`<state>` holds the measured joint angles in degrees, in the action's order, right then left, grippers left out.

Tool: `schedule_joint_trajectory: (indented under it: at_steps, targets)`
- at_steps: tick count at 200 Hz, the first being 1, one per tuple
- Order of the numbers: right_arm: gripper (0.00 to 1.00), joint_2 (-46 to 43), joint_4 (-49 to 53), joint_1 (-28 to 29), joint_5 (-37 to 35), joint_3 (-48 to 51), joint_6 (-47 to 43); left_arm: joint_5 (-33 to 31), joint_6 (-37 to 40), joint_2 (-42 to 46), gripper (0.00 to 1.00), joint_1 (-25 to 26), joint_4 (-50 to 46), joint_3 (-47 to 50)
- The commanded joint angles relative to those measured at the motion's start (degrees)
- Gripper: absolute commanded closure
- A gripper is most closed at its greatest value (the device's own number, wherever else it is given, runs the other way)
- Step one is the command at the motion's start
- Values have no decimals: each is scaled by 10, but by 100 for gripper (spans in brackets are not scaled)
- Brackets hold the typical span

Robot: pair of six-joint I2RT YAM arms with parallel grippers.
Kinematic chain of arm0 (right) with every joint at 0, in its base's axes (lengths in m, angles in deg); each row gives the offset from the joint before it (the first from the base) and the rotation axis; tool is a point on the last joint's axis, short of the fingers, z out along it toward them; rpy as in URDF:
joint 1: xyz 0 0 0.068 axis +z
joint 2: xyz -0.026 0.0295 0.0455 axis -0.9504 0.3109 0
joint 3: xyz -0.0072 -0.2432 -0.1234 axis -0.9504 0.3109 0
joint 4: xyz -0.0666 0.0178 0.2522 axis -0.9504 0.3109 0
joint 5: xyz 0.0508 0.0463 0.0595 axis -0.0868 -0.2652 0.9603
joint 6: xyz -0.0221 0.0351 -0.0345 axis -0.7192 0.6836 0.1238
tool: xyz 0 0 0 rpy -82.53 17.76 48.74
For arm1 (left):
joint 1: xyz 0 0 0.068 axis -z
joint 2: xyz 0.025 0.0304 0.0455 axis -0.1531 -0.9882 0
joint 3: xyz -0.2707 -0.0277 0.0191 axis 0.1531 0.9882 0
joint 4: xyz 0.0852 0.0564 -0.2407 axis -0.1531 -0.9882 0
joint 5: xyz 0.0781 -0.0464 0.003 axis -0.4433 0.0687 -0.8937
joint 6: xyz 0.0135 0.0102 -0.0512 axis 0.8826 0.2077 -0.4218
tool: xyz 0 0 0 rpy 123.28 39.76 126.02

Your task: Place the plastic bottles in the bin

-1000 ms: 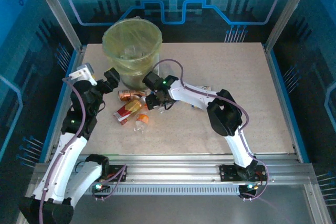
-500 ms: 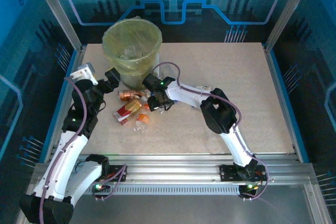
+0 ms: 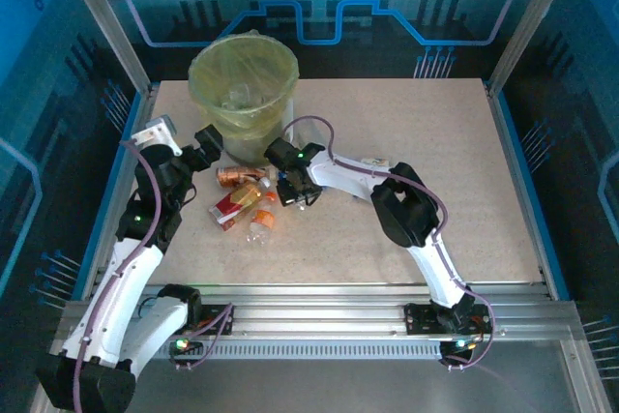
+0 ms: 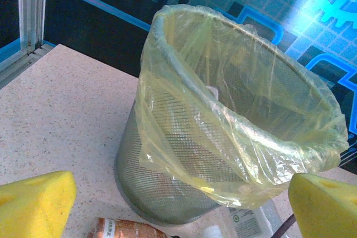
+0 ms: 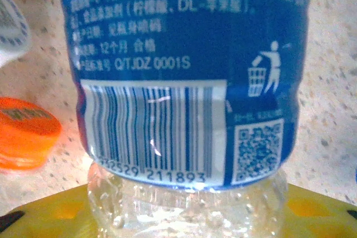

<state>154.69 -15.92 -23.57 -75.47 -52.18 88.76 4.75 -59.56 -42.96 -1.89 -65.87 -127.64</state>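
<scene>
Your table (image 3: 416, 123) is a pale speckled slab inside a blue-lit enclosure with aluminium posts. The bin (image 3: 242, 137) stands at the back left, lined with a yellow-green bag, and the top view shows clear plastic lying in its bottom. Just in front of it a small heap of plastic bottles (image 3: 242, 202) lies on the table, among them a brown-labelled bottle (image 3: 235, 175) nearest the bin and an orange-capped bottle (image 3: 261, 223) at the near side.

Your left jaws hang released, wide apart, just left of the bin's foot. In the left wrist view their yellow pads (image 4: 33, 204) sit at the two lower corners, with the bin's mesh wall between them.

Your right jaws are down at the right edge of the heap, close on a blue-labelled bottle (image 5: 184, 43) whose barcode faces the wrist camera. A yellow pad (image 5: 50, 221) lies against its clear end. The jaws are clenched on it. An orange cap (image 5: 22, 132) sits just beside it.
</scene>
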Motion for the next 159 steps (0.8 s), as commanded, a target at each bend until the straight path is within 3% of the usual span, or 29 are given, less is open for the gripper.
schedule_joint_trajectory:
  at_steps: [1, 61, 108, 159]
  targets:
    - [57, -55, 2, -2, -14, 32, 3, 21, -14, -7, 1, 0, 19, -2]
    - [63, -207, -77, -2, -29, 156, -8, 89, -36, -29, 1, 0, 20, -21]
    - [63, -356, -213, -3, -28, 286, -53, 205, -73, -50, 1, 7, 47, -32]
    - [63, -490, -338, -8, -11, 395, -98, 293, -64, -109, 1, 90, 89, -71]
